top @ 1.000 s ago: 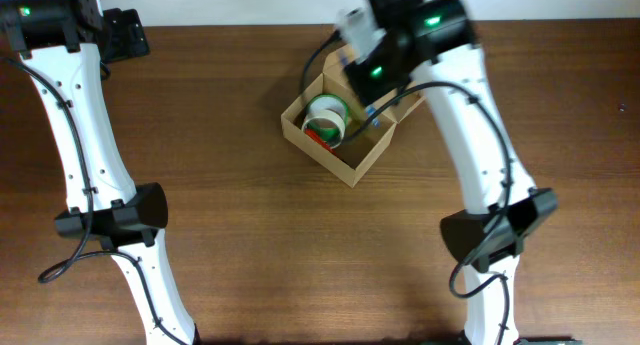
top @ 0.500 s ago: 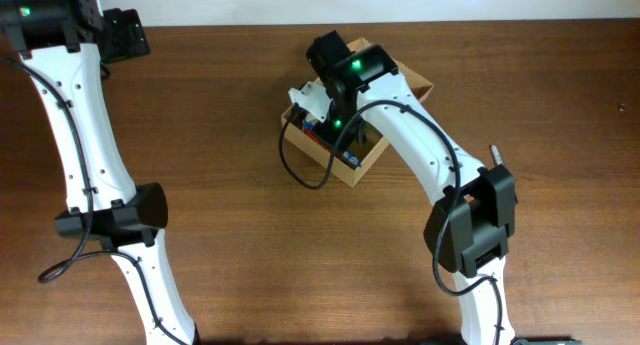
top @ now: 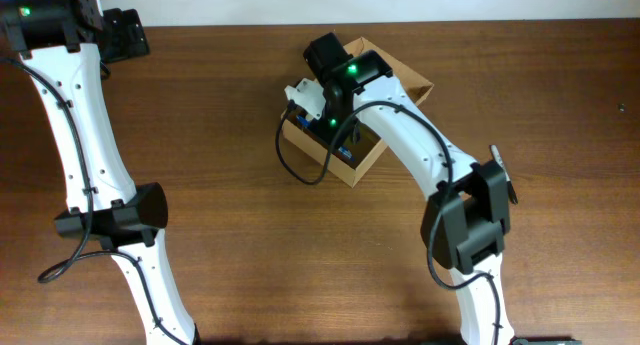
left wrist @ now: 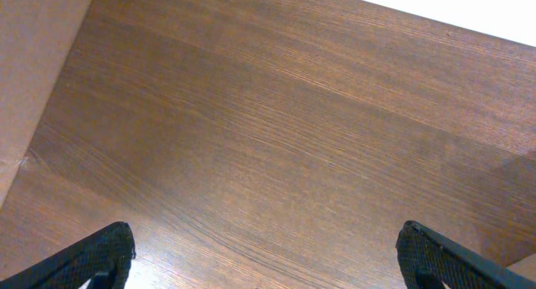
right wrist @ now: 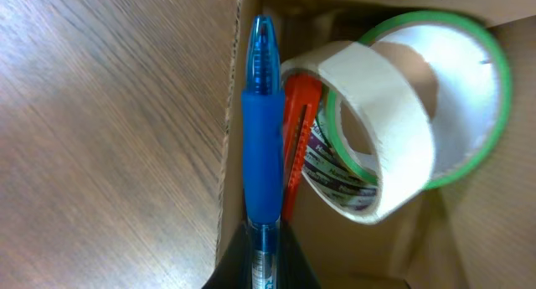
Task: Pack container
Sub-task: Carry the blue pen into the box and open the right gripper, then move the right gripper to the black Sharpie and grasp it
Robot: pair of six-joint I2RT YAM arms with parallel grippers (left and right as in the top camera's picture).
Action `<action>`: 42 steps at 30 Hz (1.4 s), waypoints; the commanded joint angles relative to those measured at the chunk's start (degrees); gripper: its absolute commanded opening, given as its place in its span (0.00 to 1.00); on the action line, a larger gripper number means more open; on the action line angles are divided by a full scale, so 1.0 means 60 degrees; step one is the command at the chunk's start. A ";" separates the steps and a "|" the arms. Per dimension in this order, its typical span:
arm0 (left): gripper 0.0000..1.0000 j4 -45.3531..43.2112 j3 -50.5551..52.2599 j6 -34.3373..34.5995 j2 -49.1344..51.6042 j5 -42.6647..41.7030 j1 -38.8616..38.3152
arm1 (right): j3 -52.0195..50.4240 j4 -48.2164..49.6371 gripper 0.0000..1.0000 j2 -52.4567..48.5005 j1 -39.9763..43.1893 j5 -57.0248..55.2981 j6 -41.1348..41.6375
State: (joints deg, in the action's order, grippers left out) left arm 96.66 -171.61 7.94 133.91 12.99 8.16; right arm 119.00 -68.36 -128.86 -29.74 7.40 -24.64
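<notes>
My right tool (right wrist: 264, 260) is clenched on a blue pen (right wrist: 261, 147), which sits at the wall of the open cardboard box (top: 347, 171), at the back centre of the tabletop (left wrist: 276, 113). Inside the box, tape rolls (right wrist: 377, 113) lie against an orange item (right wrist: 299, 126). My left tool (left wrist: 268, 254) hangs released above the far left corner.

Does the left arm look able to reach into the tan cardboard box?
Probably not: the right arm hangs over the box, the right tool shut on a blue plastic pen; the left tool hangs far off.
</notes>
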 commanded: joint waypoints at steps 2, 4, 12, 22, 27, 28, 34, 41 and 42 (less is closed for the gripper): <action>1.00 0.0000 0.0044 -0.0087 -0.0193 -0.0022 0.0044 | -0.0084 0.0040 0.04 -0.0616 -0.0022 -0.0102 -0.0025; 1.00 0.0000 0.0044 -0.0084 -0.0193 -0.0022 0.0044 | -0.0084 0.0040 0.04 -0.0787 -0.0025 -0.0091 0.0011; 1.00 0.0000 0.0044 -0.0087 -0.0193 -0.0025 0.0044 | 0.0157 -0.0208 0.34 -0.0616 0.0168 -0.0739 0.0514; 1.00 0.0000 0.0044 -0.0087 -0.0193 -0.0025 0.0044 | 0.0419 -0.0546 0.48 0.3337 0.1508 -0.2175 0.1399; 1.00 0.0000 0.0044 -0.0087 -0.0193 -0.0025 0.0044 | 0.0211 -0.0306 0.52 0.5056 0.3129 -0.2302 0.2069; 1.00 0.0000 0.0044 -0.0087 -0.0193 -0.0022 0.0044 | -0.0025 -0.0186 0.52 0.5340 0.3643 -0.2251 0.2306; 1.00 0.0000 0.0044 -0.0087 -0.0193 -0.0022 0.0044 | -0.2834 0.0645 0.59 0.5810 0.5818 -0.2029 0.3020; 1.00 0.0000 0.0044 -0.0087 -0.0193 -0.0022 0.0044 | -0.6783 0.3191 0.77 0.5552 0.7184 -0.2284 0.2102; 1.00 0.0000 0.0044 -0.0087 -0.0193 -0.0022 0.0044 | -0.6983 0.3359 0.78 0.5377 0.7380 -0.2277 0.2036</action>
State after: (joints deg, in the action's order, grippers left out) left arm 96.64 -171.59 7.94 133.91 12.88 8.19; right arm 80.82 -50.63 -96.33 11.16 -5.19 -10.37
